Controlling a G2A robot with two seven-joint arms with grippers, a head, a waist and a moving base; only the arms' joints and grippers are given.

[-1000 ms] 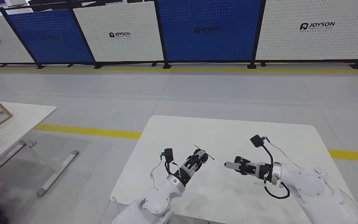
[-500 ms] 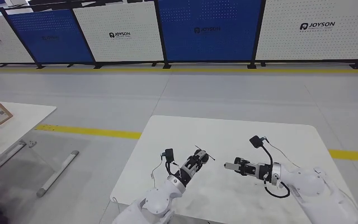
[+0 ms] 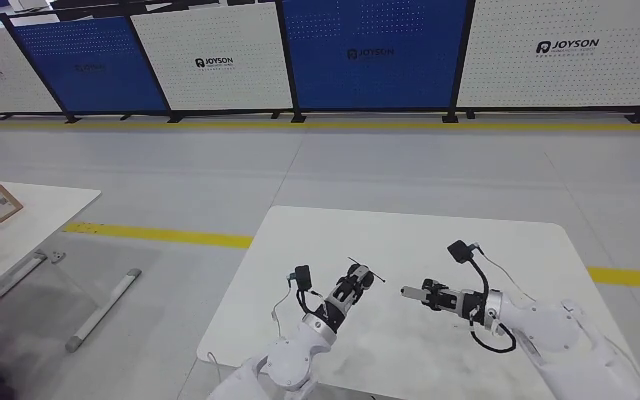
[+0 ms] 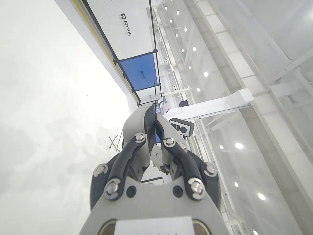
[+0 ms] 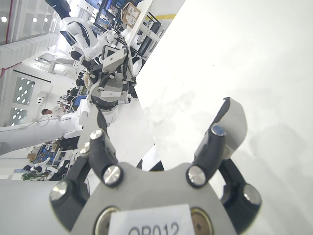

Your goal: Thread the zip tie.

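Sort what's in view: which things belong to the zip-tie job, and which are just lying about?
Job:
zip tie, pinched in the left gripper
right gripper, open, facing it
white table under both

Lying about:
side table with a cardboard box
pegboard panels
yellow floor line

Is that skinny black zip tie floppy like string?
Probably not: the zip tie sticks straight out of the left gripper without drooping, so it seems springy. It looks very thin, so it is likely light and would bend easily if pushed.
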